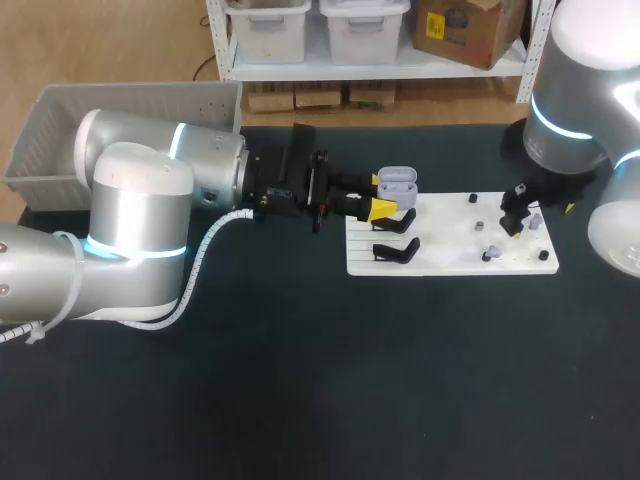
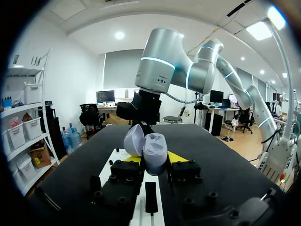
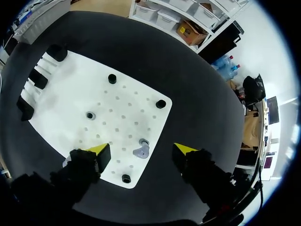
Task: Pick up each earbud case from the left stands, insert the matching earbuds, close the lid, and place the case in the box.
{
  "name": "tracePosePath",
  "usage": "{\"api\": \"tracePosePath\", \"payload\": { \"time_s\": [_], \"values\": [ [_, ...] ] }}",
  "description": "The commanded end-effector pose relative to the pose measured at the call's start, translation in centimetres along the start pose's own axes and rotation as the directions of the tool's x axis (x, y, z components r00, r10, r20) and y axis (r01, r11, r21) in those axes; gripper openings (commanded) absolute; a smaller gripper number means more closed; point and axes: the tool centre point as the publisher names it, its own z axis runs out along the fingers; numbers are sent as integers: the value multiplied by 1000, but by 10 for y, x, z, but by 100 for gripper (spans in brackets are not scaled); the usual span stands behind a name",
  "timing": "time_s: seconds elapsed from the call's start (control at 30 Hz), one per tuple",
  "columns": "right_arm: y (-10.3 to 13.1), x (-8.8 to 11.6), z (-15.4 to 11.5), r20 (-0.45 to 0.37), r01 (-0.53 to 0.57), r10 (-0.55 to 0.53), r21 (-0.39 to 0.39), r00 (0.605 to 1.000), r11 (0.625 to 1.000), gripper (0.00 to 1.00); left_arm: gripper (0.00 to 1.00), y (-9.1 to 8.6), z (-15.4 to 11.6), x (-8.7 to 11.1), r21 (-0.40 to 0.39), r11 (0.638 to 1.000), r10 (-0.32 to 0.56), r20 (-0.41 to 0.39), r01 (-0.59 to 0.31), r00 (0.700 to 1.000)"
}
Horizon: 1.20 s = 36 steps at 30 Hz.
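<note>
Lilac earbud case (image 2: 155,149), likely light and slick, lid open: held by its lower shell in left gripper (image 2: 155,160); right gripper (image 3: 142,149) spread wide.

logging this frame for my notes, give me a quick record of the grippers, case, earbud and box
left gripper: shut on the earbud case, by the black stands
case lid: open
right gripper: open, over a grey earbud on the white board
box: grey, at the far left
</note>
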Motion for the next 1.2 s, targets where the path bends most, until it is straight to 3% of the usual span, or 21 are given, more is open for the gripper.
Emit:
{"api": "tracePosePath", "payload": {
  "time_s": [0.03,0.07,0.1,0.87,0.97,1.07,1.17,1.2],
  "values": [
    [0,0,2,1,-4,4,-1,1000,1000,72,0,1,0,0,1,1000,-1,-2,1,1000],
    [0,0,3,1,-5,5,-2,1000,1000,60,0,1,0,0,1,1000,-1,-2,1,1000],
    [0,0,3,1,-5,5,-3,1000,1000,57,0,1,0,0,1,1000,-1,-2,1,1000],
    [-3,-2,8,0,-6,6,-12,1000,1000,43,0,1,0,0,1,1000,-1,-2,1,1000],
    [-3,-2,8,-1,-6,6,-12,1000,1000,35,0,1,0,0,1,1000,-1,-2,1,1000],
    [-3,-2,8,-4,-6,6,-10,1000,1000,22,0,1,0,0,1,1000,-1,-2,1,1000],
    [-2,-2,8,-4,-6,6,-6,1000,1000,1,0,1,0,0,1,1000,-1,-2,1,1000],
    [-2,-1,7,-4,-6,6,-5,1000,1000,0,0,1,0,0,1,1000,-1,-2,1,1000]
  ]
}}
